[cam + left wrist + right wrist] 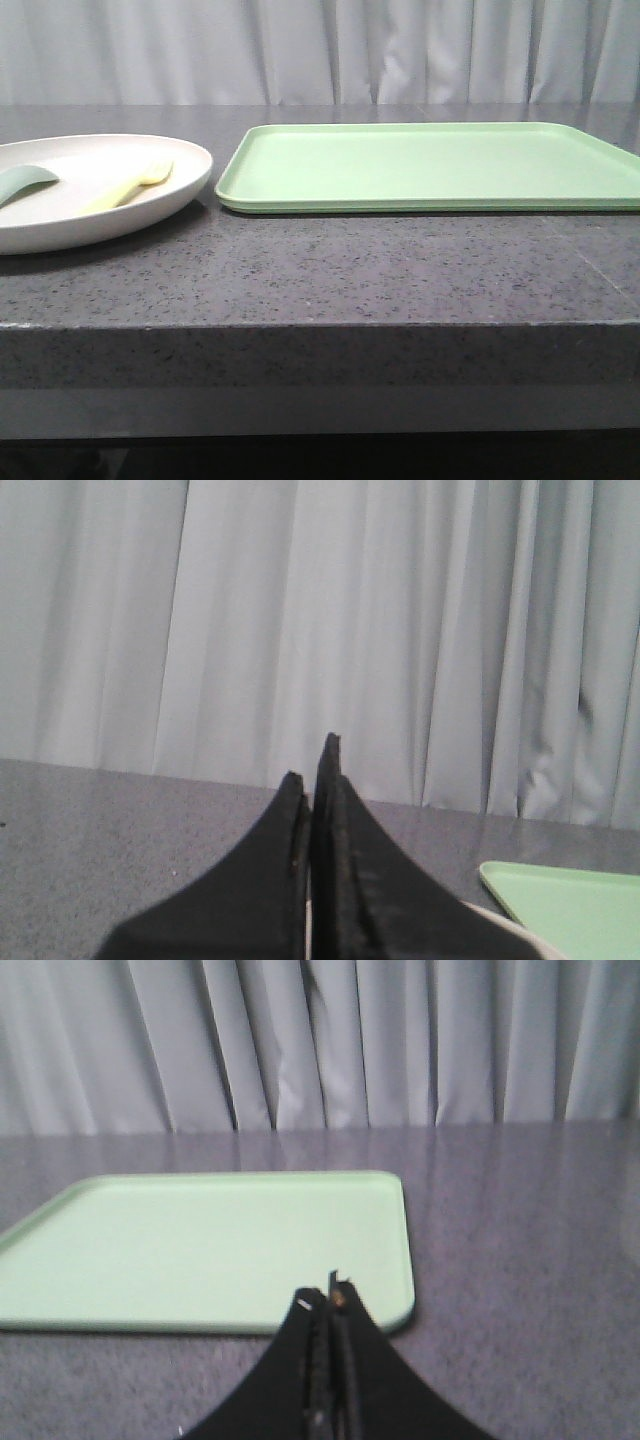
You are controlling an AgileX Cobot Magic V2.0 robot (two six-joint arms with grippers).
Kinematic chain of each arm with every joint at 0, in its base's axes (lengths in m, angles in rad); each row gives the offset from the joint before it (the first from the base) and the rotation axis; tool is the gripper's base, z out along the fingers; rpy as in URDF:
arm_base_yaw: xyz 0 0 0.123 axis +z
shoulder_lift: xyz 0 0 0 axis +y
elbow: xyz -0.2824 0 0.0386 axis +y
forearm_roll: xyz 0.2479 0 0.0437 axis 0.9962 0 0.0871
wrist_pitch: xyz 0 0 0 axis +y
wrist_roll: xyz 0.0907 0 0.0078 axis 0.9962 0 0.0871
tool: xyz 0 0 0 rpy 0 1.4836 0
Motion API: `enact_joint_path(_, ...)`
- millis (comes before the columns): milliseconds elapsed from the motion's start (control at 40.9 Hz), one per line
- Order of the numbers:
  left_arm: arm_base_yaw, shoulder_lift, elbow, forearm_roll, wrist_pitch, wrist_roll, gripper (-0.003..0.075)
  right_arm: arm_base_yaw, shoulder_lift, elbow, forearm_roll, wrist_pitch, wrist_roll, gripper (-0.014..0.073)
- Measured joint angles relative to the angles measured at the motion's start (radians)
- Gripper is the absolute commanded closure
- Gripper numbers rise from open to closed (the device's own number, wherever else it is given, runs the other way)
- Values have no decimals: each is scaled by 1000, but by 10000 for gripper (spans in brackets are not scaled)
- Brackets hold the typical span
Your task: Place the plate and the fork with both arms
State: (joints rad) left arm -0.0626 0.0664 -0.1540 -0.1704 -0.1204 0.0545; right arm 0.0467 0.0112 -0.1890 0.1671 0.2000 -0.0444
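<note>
The cream plate [100, 215] lies on the dark table at the left in the front view. The pale yellow fork [130, 186] lies in it, next to a grey-green utensil [25, 181]. A sliver of the plate's rim [495, 917] shows in the left wrist view beside my left gripper [315, 770], which is shut and empty, held near the plate. My right gripper [328, 1295] is shut and empty, just in front of the near right corner of the light-green tray [200, 1250]. Neither gripper shows in the front view.
The light-green tray [430, 165] lies flat on the speckled dark table [320, 270], right of the plate; a corner of it shows in the left wrist view [570, 905]. A grey curtain [320, 50] hangs behind the table. The table's front edge runs across the front view.
</note>
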Motion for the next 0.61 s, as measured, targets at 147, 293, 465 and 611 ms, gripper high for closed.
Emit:
enact_joint_path(147, 0, 192, -157, 0, 76, 0, 738, 0, 163, -178, 2, 52, 0, 654)
enact_joint_path(293, 0, 434, -308, 5, 202, 0, 738, 0, 387, -315, 2, 83, 0, 654)
enact_joint_path(465, 0, 564, -361, 19, 249, 0, 738, 0, 533, -347, 2, 90, 0, 629)
enact_joint_path(611, 0, 584, -364, 22, 259, 0, 663, 0, 564, -347, 2, 92, 0, 417)
